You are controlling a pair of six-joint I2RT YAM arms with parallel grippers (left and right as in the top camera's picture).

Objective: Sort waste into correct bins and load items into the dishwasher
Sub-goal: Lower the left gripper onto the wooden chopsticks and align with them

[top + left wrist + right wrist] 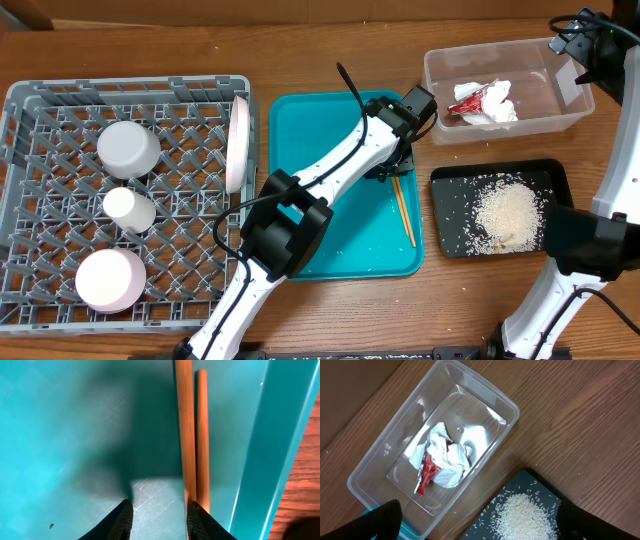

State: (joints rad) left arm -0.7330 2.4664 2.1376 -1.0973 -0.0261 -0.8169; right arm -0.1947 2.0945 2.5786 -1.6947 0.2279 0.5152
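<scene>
The grey dish rack, well away from both grippers, holds four white dishes. The left gripper stands open on the teal tray. Two chopsticks lie against one fingertip, the far end of one cut off. The right gripper is spread wide above the clear tub, which holds one napkin and one red wrapper. The rice on the black tray runs out of frame.

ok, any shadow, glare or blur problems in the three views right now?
Left wrist: a broad dark shadow lies across the teal tray ahead of the left gripper, reaching the chopsticks, which stay sharp. Right wrist: white glare streaks on the clear tub, but the napkin and red wrapper are legible. Overhead: evenly lit and sharp.
</scene>
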